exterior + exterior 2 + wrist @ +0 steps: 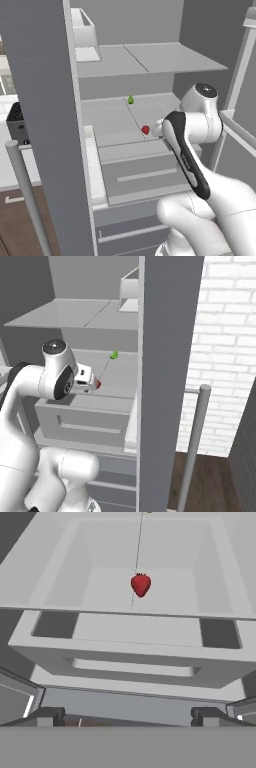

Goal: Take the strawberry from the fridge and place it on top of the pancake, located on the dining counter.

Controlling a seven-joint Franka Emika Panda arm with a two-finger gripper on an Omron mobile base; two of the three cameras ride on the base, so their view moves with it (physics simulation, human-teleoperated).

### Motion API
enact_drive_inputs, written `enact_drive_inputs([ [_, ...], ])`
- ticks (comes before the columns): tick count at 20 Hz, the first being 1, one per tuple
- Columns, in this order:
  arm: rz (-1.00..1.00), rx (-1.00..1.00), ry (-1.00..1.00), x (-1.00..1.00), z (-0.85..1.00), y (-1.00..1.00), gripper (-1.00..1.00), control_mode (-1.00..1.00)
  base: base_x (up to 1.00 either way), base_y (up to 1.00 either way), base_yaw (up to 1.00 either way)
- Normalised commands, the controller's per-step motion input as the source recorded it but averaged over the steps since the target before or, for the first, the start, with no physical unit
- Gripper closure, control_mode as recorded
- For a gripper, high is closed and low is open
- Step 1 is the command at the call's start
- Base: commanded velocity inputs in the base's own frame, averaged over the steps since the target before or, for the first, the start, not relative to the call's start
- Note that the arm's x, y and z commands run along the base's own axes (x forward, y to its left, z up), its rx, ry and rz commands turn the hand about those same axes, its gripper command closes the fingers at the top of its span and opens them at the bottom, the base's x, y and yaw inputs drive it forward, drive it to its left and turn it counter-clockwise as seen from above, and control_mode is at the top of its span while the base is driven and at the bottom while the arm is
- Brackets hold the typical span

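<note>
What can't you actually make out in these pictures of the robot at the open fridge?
- Gripper: in the left base view the arm's own wrist hides it.
- Strawberry: in the right base view the hand partly covers it.
- Green item: too small in both base views to identify.
- Fridge top shelf: the fridge door hides part of it.

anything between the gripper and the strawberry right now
Yes. In the hand view, the drawer front and the shelf's front edge lie between the open gripper and the strawberry inside the fridge.

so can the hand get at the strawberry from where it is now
Probably yes: the hand is open and faces the strawberry on the fridge shelf.
</note>
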Motion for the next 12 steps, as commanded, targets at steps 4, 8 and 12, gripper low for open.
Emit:
enact_drive_inputs([
  [4,0.0,-0.02,0.0,0.29,-0.21,0.0,-1.0,-1.0,0.0,0.0,0.0],
  [8,0.0,-0.01,0.0,0.29,-0.22,0.01,-1.0,-1.0,0.0,0.0,0.0],
  [12,0.0,-0.01,0.01,0.39,-0.19,0.01,-1.0,-1.0,0.0,0.0,0.0],
])
